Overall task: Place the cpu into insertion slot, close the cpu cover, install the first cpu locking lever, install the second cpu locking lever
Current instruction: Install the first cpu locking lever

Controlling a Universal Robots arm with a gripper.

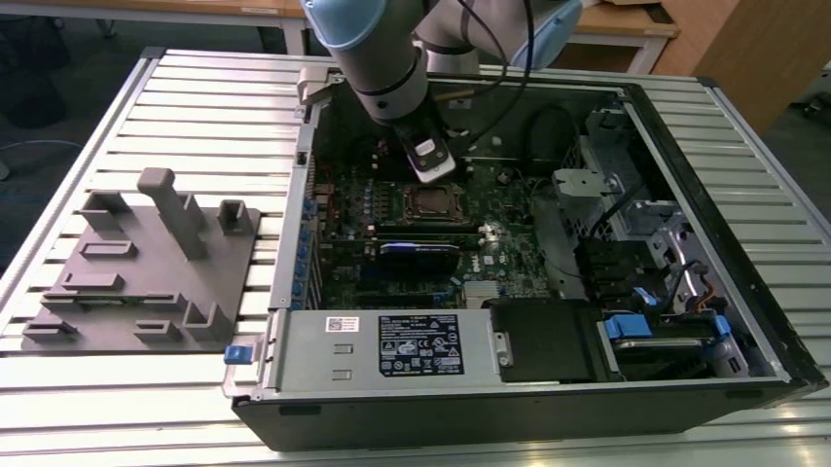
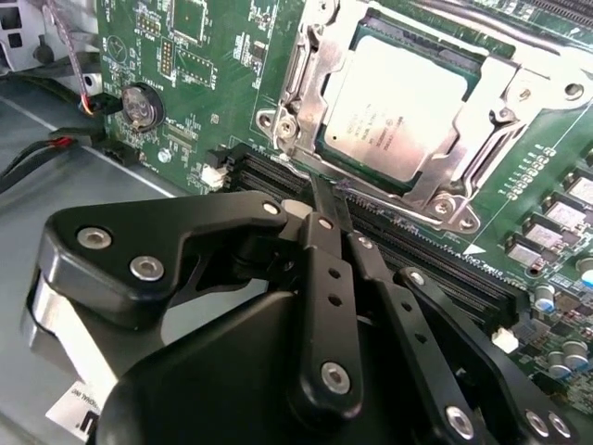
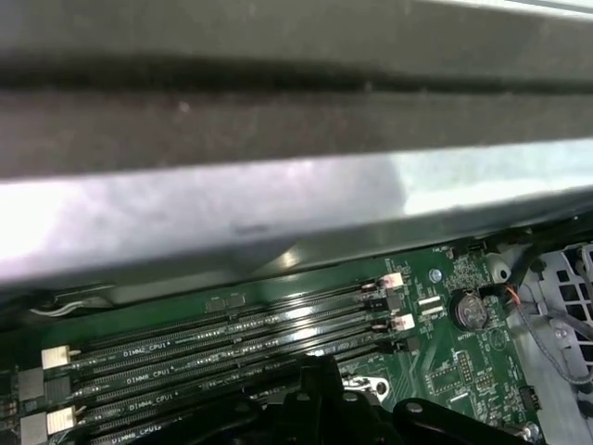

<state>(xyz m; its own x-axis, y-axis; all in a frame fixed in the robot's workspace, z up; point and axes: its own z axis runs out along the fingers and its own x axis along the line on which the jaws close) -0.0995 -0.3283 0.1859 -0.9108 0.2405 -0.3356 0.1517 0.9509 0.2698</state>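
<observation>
In the exterior view my gripper hangs inside the open computer case, just behind the insertion slot on the green motherboard. The second wrist view has the cpu lying flat in the slot, its dull silver top showing through the square cut-out. The cpu cover lies down over it as a silver frame. My black fingers come together in a thin tip, and the gripper is shut right at the socket's near edge, above the memory slots. A thin metal lever runs along one side of the socket.
A grey fixture plate with upright pegs lies on the slatted table at the exterior view's left. Inside the case sit the power supply, drive cage and cables. A coin battery and memory slots flank the socket.
</observation>
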